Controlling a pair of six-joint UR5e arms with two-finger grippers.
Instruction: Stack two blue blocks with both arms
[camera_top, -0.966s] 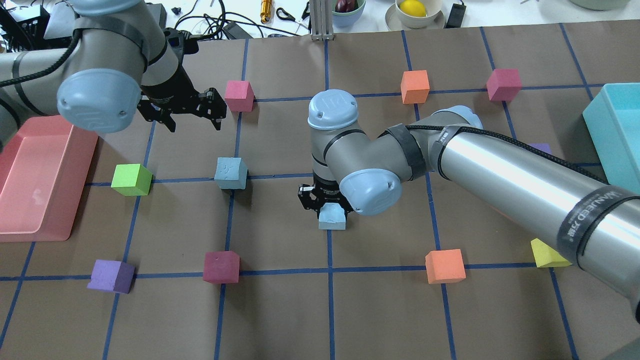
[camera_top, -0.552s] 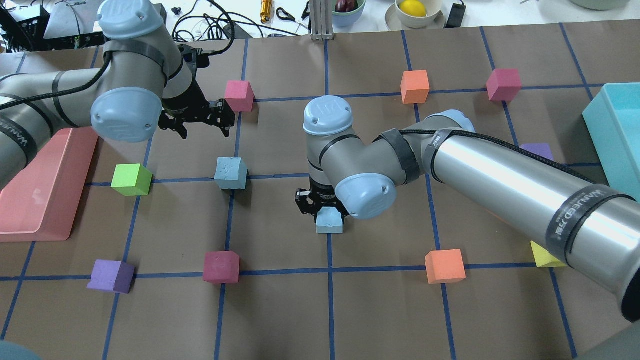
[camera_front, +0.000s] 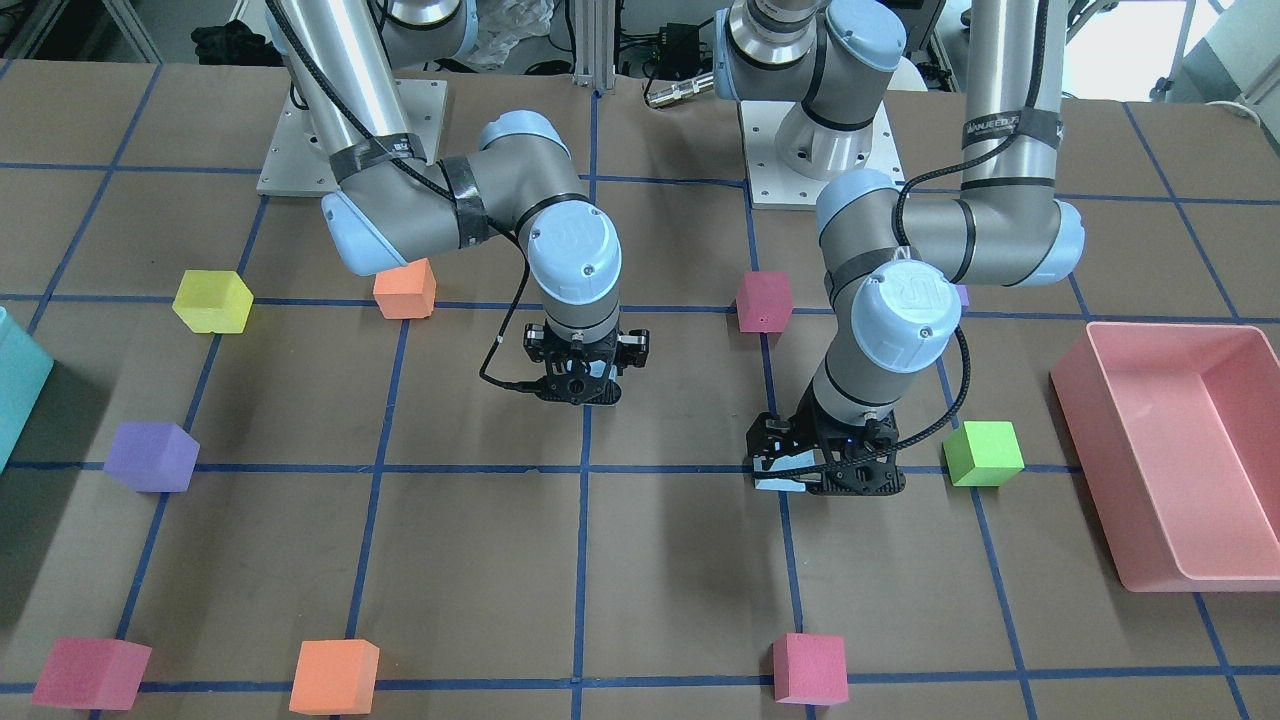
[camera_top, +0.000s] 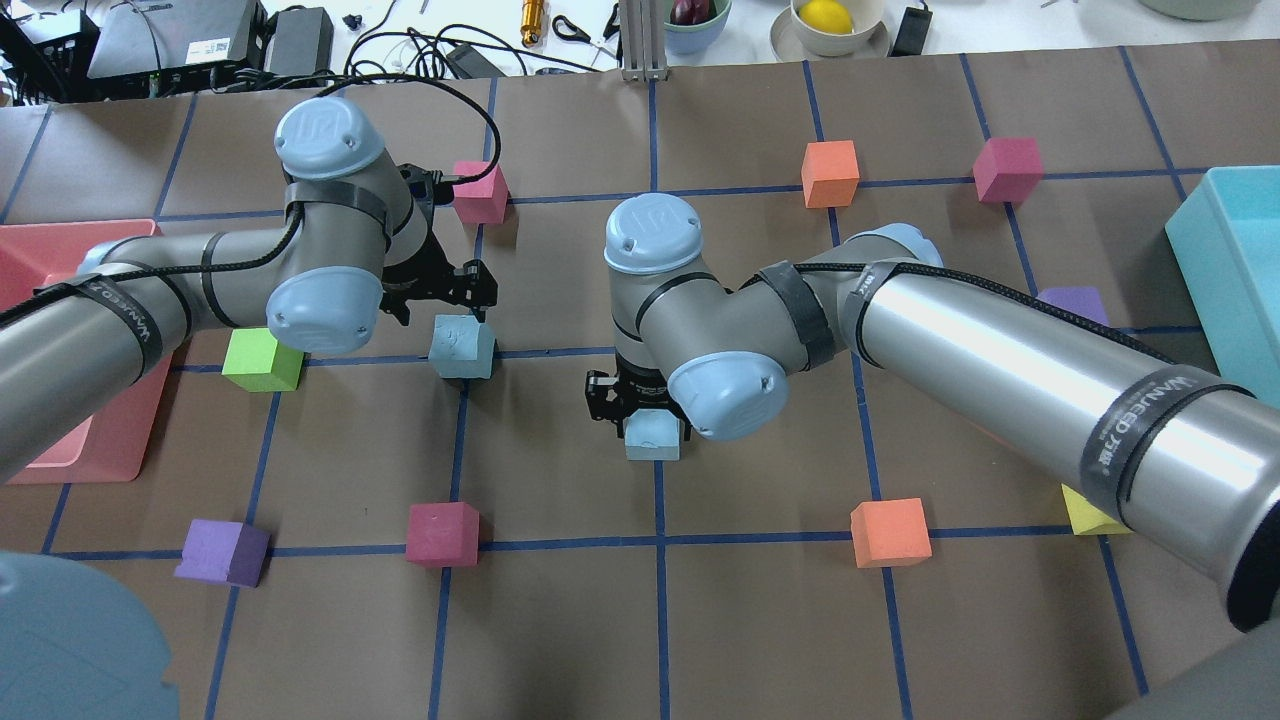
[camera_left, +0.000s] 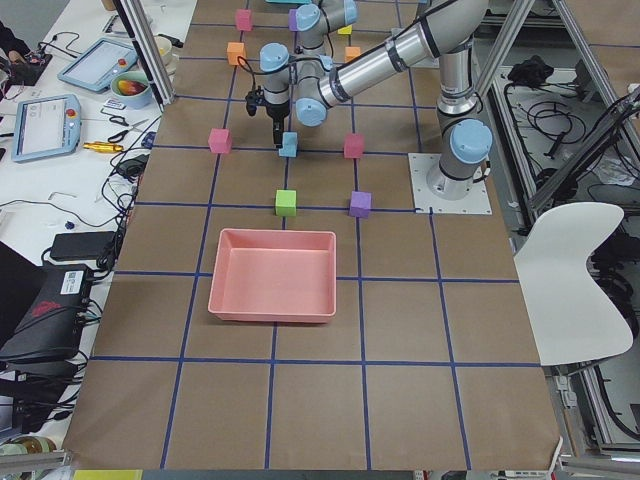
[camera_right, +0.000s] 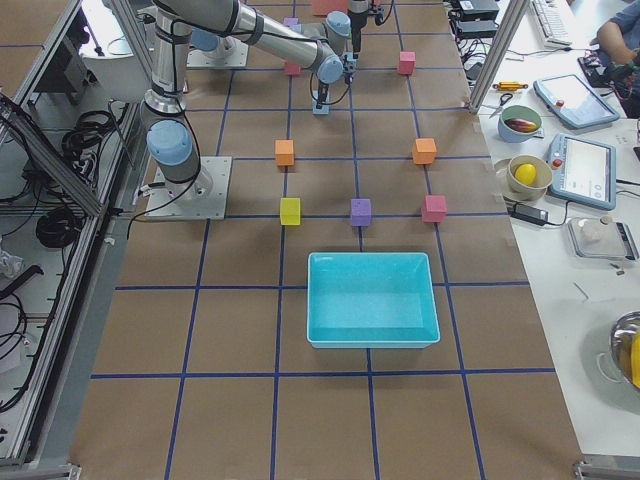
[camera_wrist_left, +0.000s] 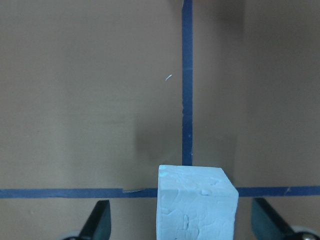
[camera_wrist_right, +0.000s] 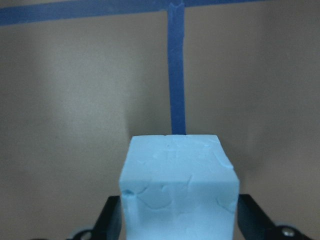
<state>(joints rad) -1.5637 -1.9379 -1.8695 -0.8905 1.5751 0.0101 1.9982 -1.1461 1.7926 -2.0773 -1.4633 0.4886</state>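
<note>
One pale blue block (camera_top: 462, 347) sits on the brown paper at a tape crossing. My left gripper (camera_top: 445, 298) hangs over it, open. In the left wrist view the block (camera_wrist_left: 196, 202) stands between the two spread fingers (camera_wrist_left: 97, 222) with gaps on both sides. From the front a corner of the block (camera_front: 772, 482) shows under that gripper (camera_front: 828, 472). My right gripper (camera_top: 640, 398) is opening around the second blue block (camera_top: 652, 437), low over the table's middle. The right wrist view shows this block (camera_wrist_right: 177, 185) with a finger at each side. From the front the right gripper (camera_front: 580, 385) hides it.
Green cube (camera_top: 262, 358) is left of the first blue block, and a pink cube (camera_top: 480, 192) is behind it. Another pink cube (camera_top: 442, 533), orange cubes (camera_top: 890, 532) and a purple cube (camera_top: 222, 552) lie nearer the front. Pink tray (camera_top: 40, 462) is far left, teal bin (camera_top: 1235, 270) far right.
My left arm swung forward and down, bringing its open gripper from beside the far pink cube to over the left blue block. My right gripper drifted slightly left with its block.
</note>
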